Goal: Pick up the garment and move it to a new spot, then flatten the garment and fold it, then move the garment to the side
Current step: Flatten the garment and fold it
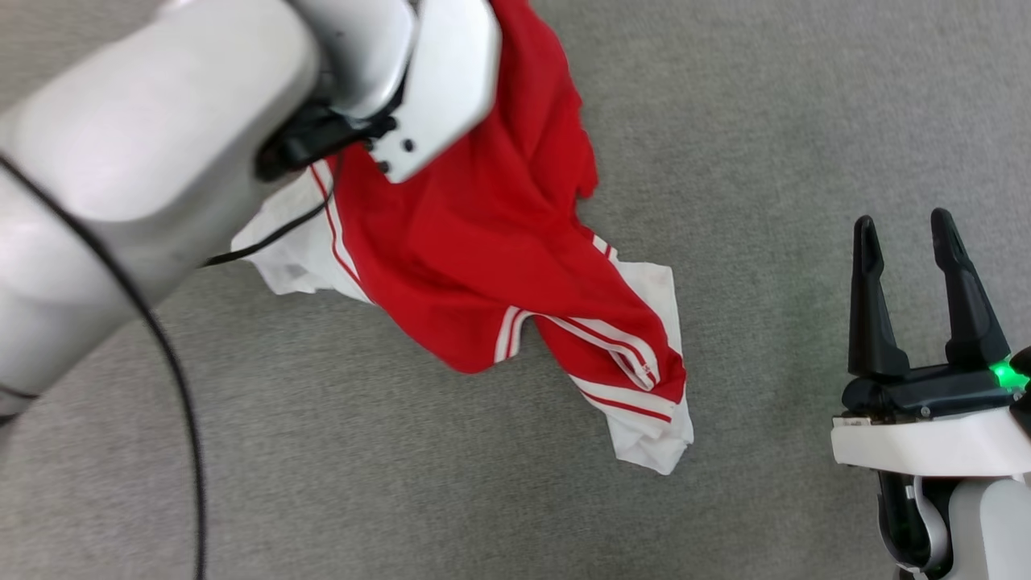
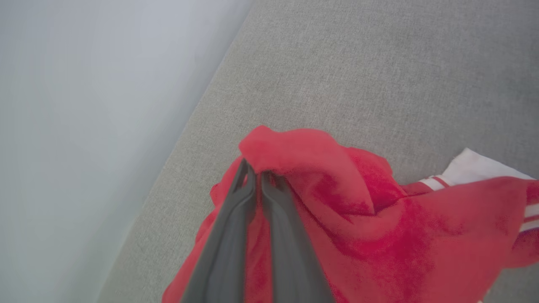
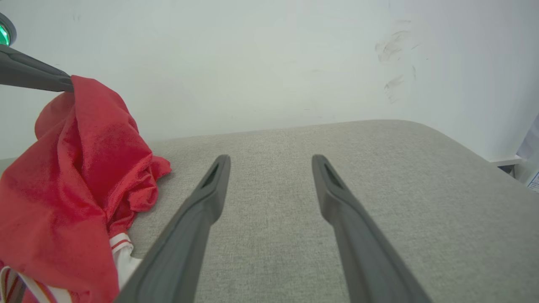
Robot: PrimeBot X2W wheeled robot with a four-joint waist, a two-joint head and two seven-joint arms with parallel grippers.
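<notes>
Red jersey shirt (image 1: pixel 483 266), white striped sleeves, one only: bunched edge pinched in closed left gripper (image 2: pixel 257 170) above grey fabric surface (image 1: pixel 765 121); right gripper (image 1: pixel 904 225) fingers spread, empty.

Left forearm (image 1: pixel 145 137): bulky, glossy pale-grey shell, thin black cable (image 1: pixel 177 379) trailing across it. White wrist plate (image 1: pixel 439 80) behind dark-grey left fingers (image 2: pixel 223 252), small dark screw holes. Right gripper (image 1: pixel 902 219): two long, tapered matte-black fingers (image 1: pixel 870 314); behind them black base, green light (image 1: pixel 1003 374), white cuff (image 1: pixel 926 447).
</notes>
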